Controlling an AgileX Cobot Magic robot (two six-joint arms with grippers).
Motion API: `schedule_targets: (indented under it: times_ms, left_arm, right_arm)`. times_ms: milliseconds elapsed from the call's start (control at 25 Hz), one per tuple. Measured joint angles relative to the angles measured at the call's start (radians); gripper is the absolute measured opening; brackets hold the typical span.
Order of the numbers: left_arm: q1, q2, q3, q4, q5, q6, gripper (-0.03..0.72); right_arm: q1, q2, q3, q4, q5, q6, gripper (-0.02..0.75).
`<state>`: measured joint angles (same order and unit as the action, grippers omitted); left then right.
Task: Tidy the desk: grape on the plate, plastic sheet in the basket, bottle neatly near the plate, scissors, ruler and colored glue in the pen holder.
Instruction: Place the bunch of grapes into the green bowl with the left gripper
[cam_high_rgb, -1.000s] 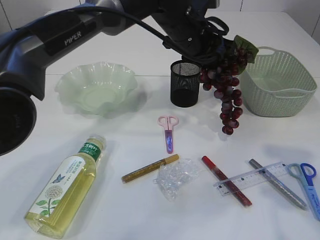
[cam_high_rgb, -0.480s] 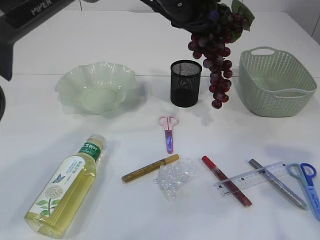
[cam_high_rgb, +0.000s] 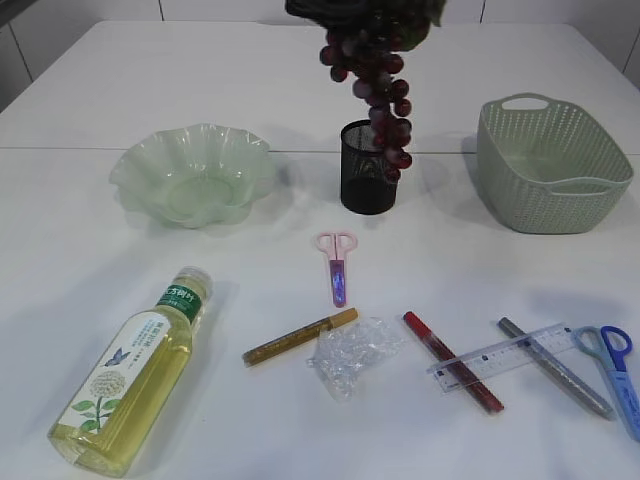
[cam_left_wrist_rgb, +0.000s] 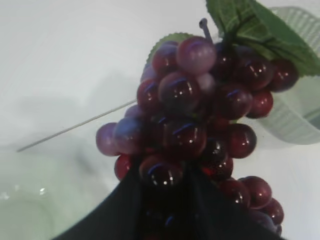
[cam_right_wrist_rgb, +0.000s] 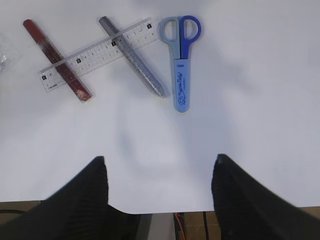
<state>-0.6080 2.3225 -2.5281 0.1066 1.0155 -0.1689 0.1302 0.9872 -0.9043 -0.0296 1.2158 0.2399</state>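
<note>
- White table, pale wall behind.
- Left end effector grips the grape dangling below; a swing could shake it loose.
- Right end effector gapes, empty.

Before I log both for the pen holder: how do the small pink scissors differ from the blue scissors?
The small pink scissors lie alone near the table's middle, handles toward the black mesh pen holder; the blue scissors lie at the right edge beside the clear ruler. The pink pair looks shorter, with a purple sheath; the blue pair's sheath is light blue. Both lie flat, closed and sheathed.
</note>
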Motion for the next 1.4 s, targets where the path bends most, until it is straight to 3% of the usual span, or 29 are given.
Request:
schedule_targets:
  times_ms: [320, 760, 1400]
  left_arm:
    - [0.156, 0.000, 0.000, 0.013, 0.115, -0.030, 0.160]
    - [0.334, 0.000, 0.000, 0.013, 0.125, -0.030, 0.160]
    - [0.362, 0.096, 0.000, -0.010, 0.113, -0.032, 0.161]
  right_arm:
    - [0.000, 0.002, 0.000, 0.000, 0.000, 0.000, 0.511]
    - [0.000, 0.001, 0.000, 0.000, 0.013, 0.000, 0.511]
    - [0.000, 0.001, 0.000, 0.000, 0.021, 0.000, 0.511]
